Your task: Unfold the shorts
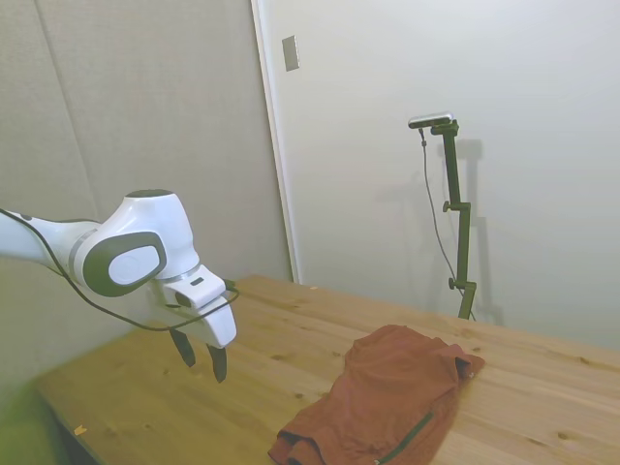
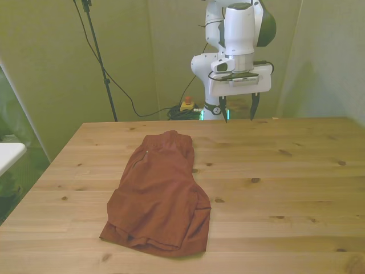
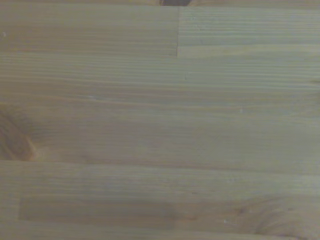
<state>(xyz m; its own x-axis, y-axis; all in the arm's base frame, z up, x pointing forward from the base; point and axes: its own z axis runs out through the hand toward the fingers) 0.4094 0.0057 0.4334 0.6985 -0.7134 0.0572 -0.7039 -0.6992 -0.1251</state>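
The rust-red shorts lie folded on the wooden table, left of centre in the front view, with a thin dark stripe along one edge. In the side view the shorts sit at the lower right. My gripper hangs open above the table's far edge, well apart from the shorts, with nothing between its fingers. In the side view the gripper hovers over the table to the left of the garment. The wrist view shows only bare wood planks.
Cables and a small device with a red button lie on the floor behind the table. A white surface shows at the front view's left edge. Bare wood stretches to the front view's right of the shorts.
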